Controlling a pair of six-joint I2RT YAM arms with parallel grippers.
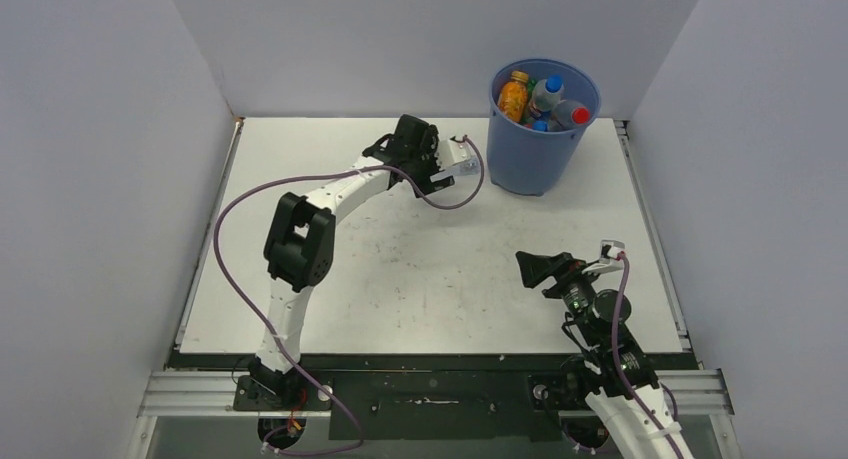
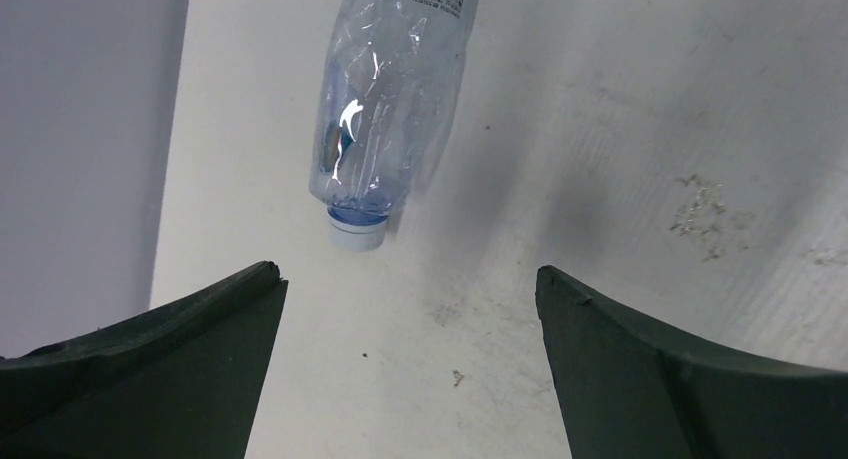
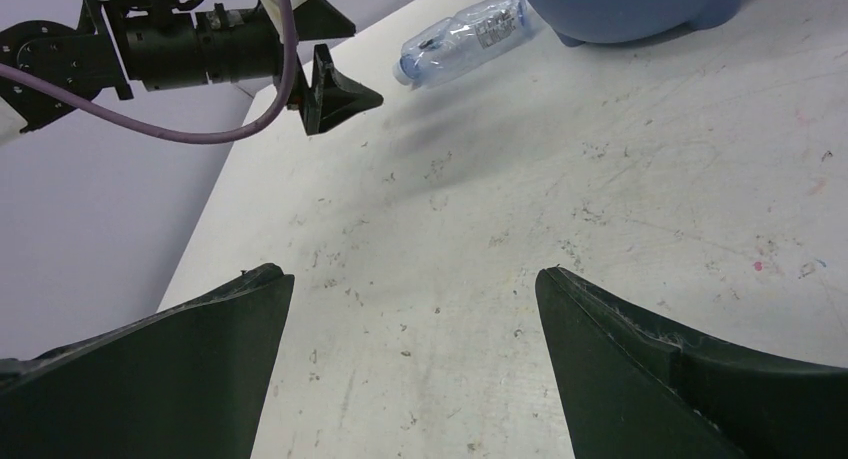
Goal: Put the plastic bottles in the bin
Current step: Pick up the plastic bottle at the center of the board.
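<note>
**Step in hand:** pickup of the last loose bottle, judged from the layout.

**Left hand** point(image 2: 410, 279): fingers apart, holding nothing. It hovers over the counter point(image 1: 420, 269), just short of the clear bottle point(image 2: 390, 109).

**Right hand** point(image 3: 412, 279): fingers apart, empty, raised over the near right of the counter and well apart from the bottle.

**Task item:** the clear bottle lies on its side. Its blue-ringed cap point(image 2: 357, 234) points toward the left hand, and its base end lies just beside the foot of the bin point(image 3: 640, 4). The top view shows only part of it.

**Recommendation:**
- The bottle sits left of the midline of the gap, so shift the left hand that way.
- Advance past the cap so the fingers straddle the body, then descend and close across its width.
- The wall looks thin and creased, so expect it to flex and grip mid-body.
- Keep the wrist off the bin wall nearby.

**Container:** the bin stands upright at the far right of the counter. It holds an orange juice bottle point(image 1: 513, 94), a blue-capped bottle point(image 1: 545, 92) and a red-capped bottle point(image 1: 575, 114), with others beneath, piled near the rim. Release above the rim.
</note>
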